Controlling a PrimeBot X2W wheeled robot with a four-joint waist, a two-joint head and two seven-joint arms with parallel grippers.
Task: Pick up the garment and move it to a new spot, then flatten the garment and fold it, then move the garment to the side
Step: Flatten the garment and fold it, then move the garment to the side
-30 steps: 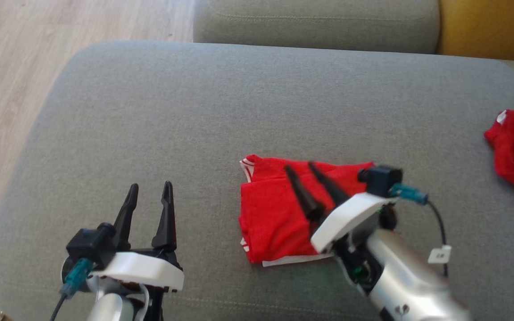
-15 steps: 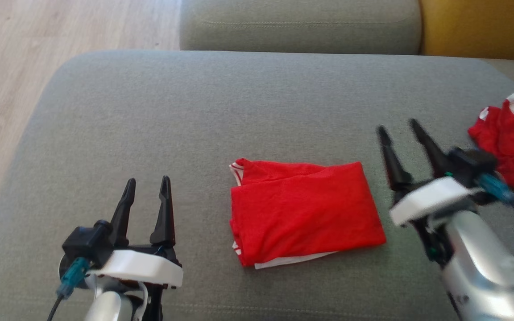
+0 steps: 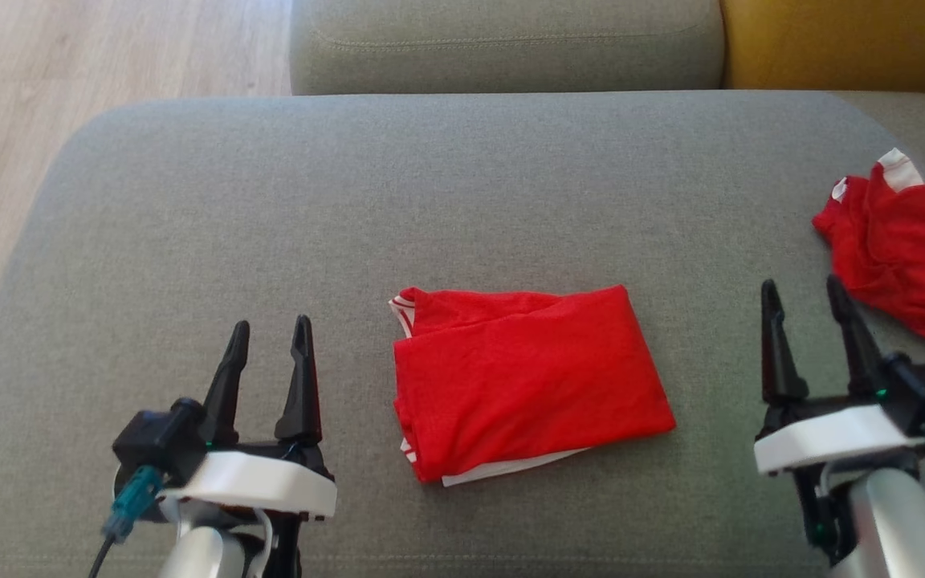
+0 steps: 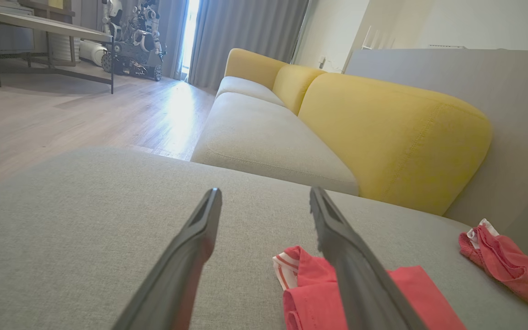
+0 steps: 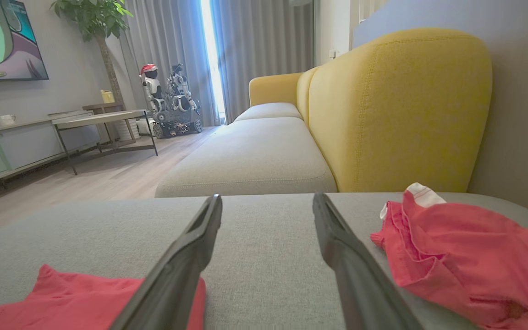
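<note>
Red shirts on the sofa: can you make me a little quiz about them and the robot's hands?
1. True or false: the folded red garment lies between the left gripper and the right gripper.
2. Where is the crumpled red garment? A) in the left gripper B) on the grey cushion, near the right gripper C) on top of the folded red garment
3. Fill in: both grippers are ___ and hold nothing.
Key: 1 true; 2 B; 3 open.

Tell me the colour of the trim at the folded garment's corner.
White with red stripes; the trim on the folded garment shows best in the left wrist view.
</note>
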